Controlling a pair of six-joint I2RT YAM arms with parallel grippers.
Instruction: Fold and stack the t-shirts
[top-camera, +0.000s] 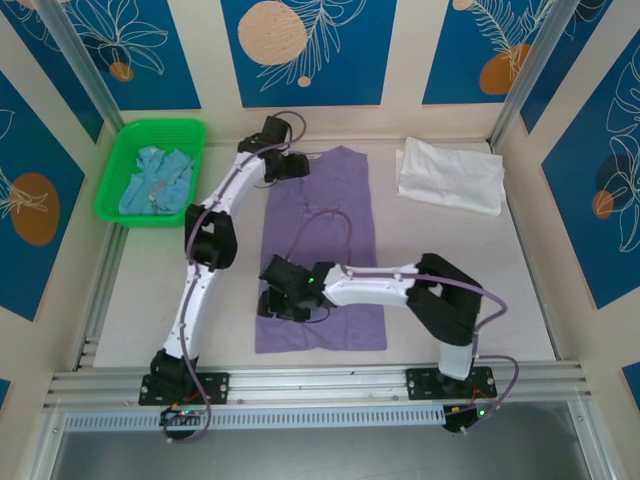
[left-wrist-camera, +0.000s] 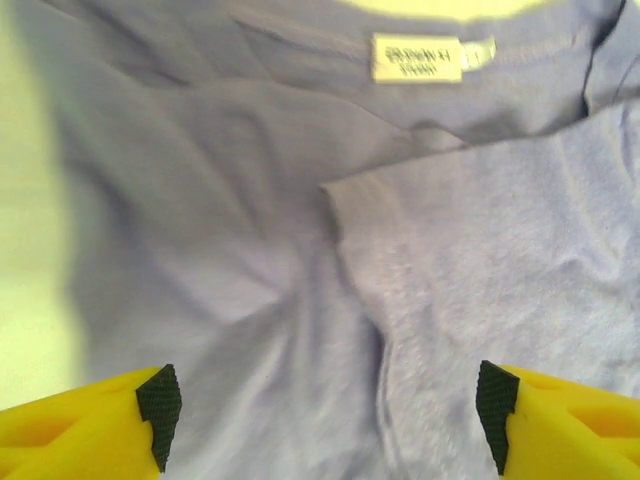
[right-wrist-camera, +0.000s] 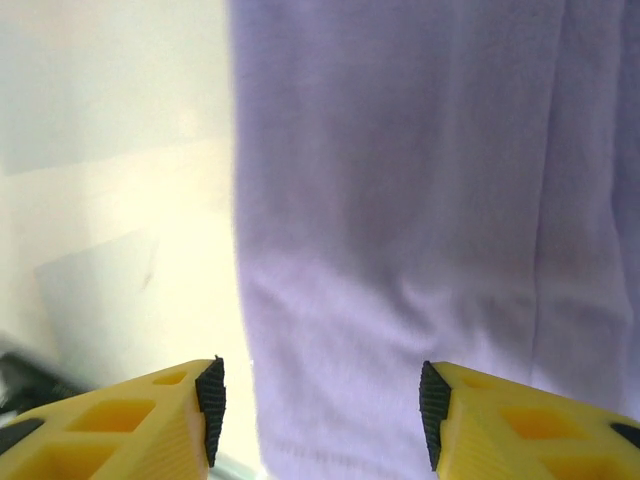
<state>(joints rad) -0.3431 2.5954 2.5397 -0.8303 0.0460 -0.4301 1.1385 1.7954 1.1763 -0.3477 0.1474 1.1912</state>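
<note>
Since the large lavender-purple cloth t-shirt (top-camera: 350, 200) lies flat on the desk (top-camera: 150, 300) as a long strip, the right jaws gape astride its near left corner and the left jaws gape over the far collar, probably for an end-to-end fold.

1 lavender tee (top-camera: 340, 185), 1 white tee (top-camera: 450, 175), 1 lt-blue tee (top-camera: 155, 180) = 3 total. 1 green basket (top-camera: 165, 124). Left hand (left-wrist-camera: 328, 415) + right hand (right-wrist-camera: 320, 415) = 2.

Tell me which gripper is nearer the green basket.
Left. The left gripper is over the purple shirt's collar, right of the basket; the right gripper is near the shirt's bottom left edge.
</note>
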